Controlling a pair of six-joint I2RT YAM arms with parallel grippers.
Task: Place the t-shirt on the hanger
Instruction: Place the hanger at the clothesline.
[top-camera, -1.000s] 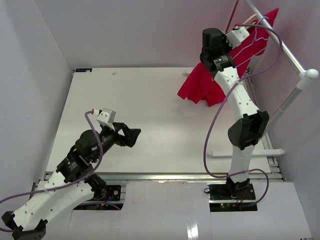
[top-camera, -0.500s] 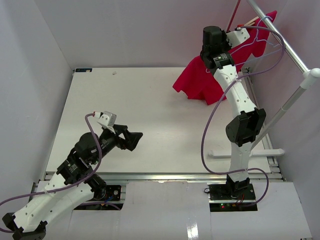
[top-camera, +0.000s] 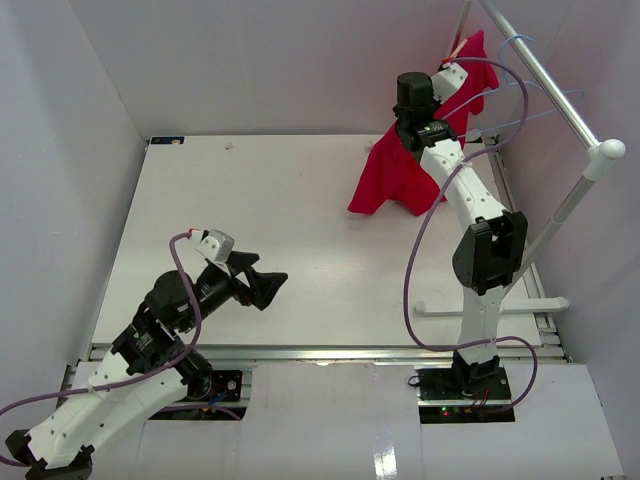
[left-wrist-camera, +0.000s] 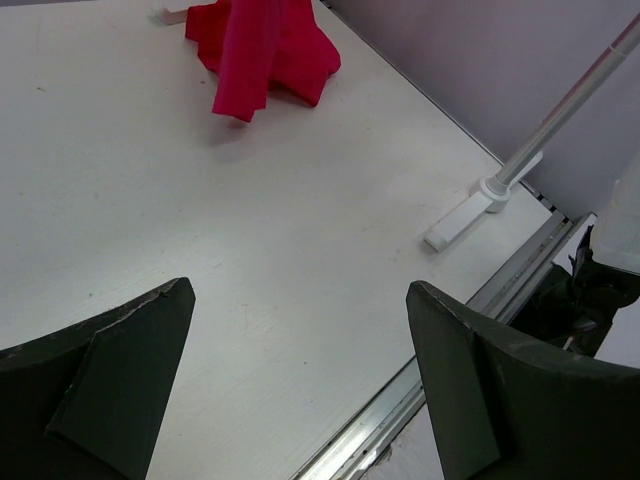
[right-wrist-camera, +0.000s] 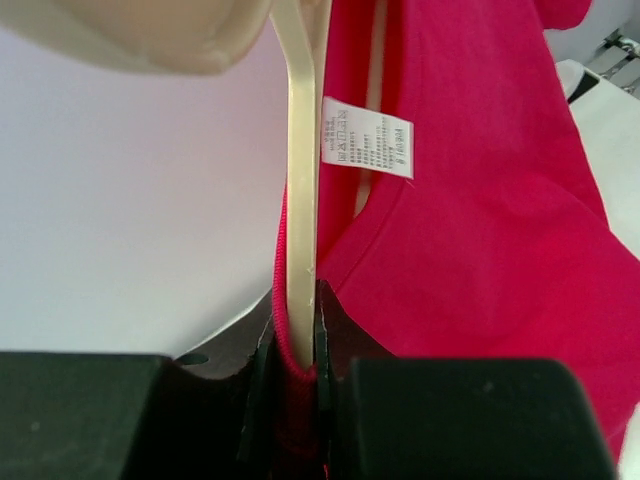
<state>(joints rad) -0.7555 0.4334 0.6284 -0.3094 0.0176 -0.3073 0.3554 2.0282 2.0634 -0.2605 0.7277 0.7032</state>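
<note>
At the far right corner of the table (top-camera: 250, 200), beside the rack rail (top-camera: 540, 75), the right gripper (right-wrist-camera: 297, 375) is clamped on the hanger (right-wrist-camera: 300, 200), with the collar hem of the t-shirt (top-camera: 400, 175) pinched against the pale wood. The shirt hangs from that grip and its white tag (right-wrist-camera: 367, 137) shows inside the neck. Whether the lowest folds touch the tabletop cannot be told. The left gripper (left-wrist-camera: 300, 290) hovers over the near left of the table, jaws spread wide and holding nothing. The cloth looks light and limp, and is likely to sag or slide on smooth wood. The hanger looks stiff and light. The soundest hold is probably on the wood at the neck with the cloth trapped alongside. Loose sleeves would offer little control.
</note>
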